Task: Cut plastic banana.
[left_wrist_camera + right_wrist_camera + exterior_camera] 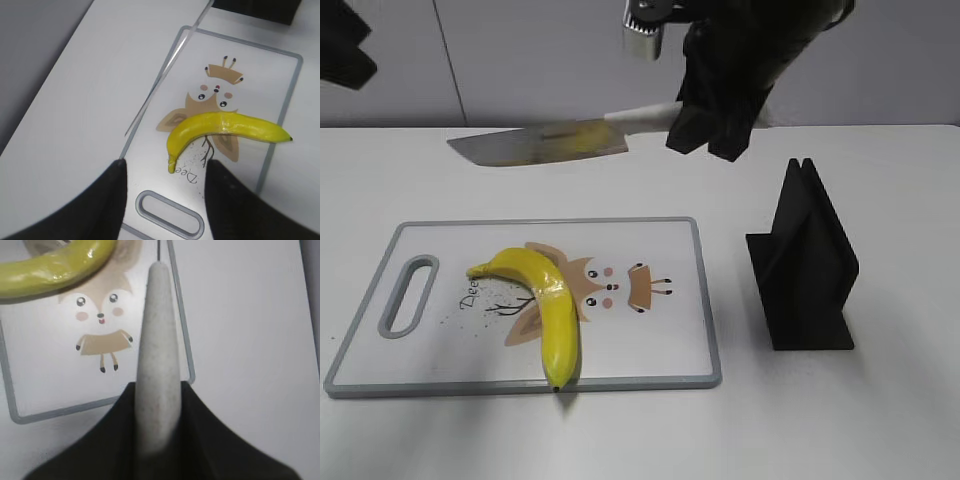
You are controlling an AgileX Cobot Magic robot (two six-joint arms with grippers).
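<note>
The plastic banana [545, 305] lies flat on the cutting board [650, 360], curved, its dark tip at the board's near edge and just overhanging the grey rim, its stem end pointing toward the handle slot [408, 294] on the left. It covers part of the printed cartoon deer [615, 285]. The board's right half is bare, and open white worktop [880, 420] surrounds the board on all sides.

Above and behind the board, the right gripper [705, 125] holds a knife [545, 143] by its pale handle, clamped between the dark fingers [205, 440]; the blade points left, level, well clear of the banana and over the worktop beyond the board's far edge.

The left gripper [165, 200] hangs above the board's handle end with its fingers spread wide, gripping nothing.

A black knife stand [805, 265] sits on the worktop right of the board, apart from its edge.
</note>
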